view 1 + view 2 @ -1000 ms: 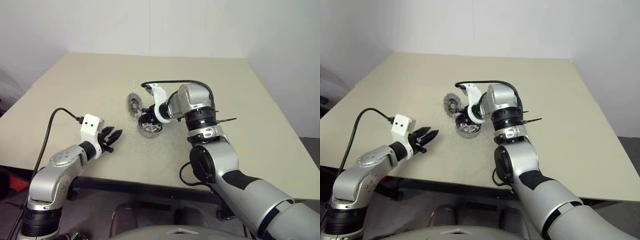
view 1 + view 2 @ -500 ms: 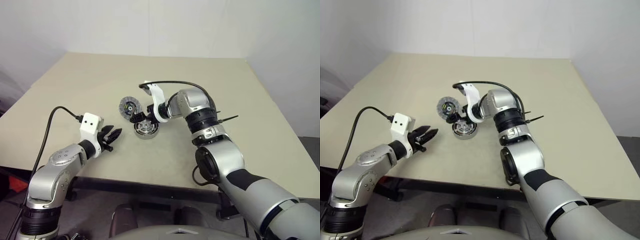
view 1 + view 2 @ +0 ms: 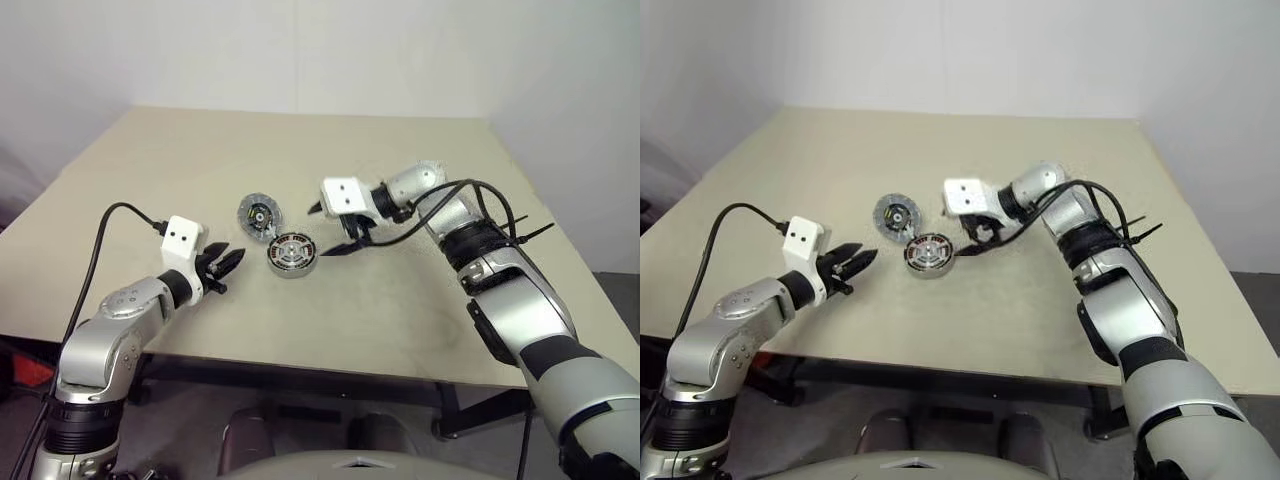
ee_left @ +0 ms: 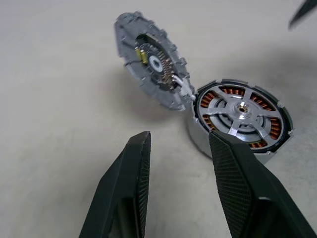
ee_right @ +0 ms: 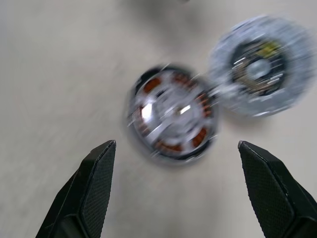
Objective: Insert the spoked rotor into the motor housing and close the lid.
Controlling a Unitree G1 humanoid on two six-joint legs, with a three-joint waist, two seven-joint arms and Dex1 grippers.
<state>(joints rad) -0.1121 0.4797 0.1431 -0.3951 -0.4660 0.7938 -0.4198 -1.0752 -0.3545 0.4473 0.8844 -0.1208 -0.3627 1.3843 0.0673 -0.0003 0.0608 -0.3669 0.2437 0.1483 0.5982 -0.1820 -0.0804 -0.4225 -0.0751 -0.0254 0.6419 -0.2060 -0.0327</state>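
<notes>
Scene: a beige flat counter (image 3: pixel 420 300) is carrying the motor parts near its middle.
Motor housing: a round silver ring with copper-brown windings (image 4: pixel 240 119) is sitting flat on the counter between the two arms.
Spoked rotor: a flat silver spoked metal disc (image 4: pixel 242 110) is lying seated inside the housing, the windings showing between its spokes.
Lid: a silvery-and-dark round cap with a notched edge (image 4: pixel 151 60) is standing tilted open beside the housing, touching its rim, inner face showing.
Right tool: the right tool (image 3: pixel 338 232) is hovering just beside the housing with its black fingers (image 5: pixel 89 186) spread wide, gripping nothing.
Left tool: the left tool (image 4: pixel 181 186) is waiting near the housing on the other side, fingers partly apart, holding nothing.
Step in hand: judging from the seated rotor, closing the lid is what is remaining.
Doing it well: one tool should probably be steadying the housing wall while the other is pushing the lid's raised edge over, so the ring is not sliding.
Care: the notched edge likely needs lining up with the rim before pressing flat.
</notes>
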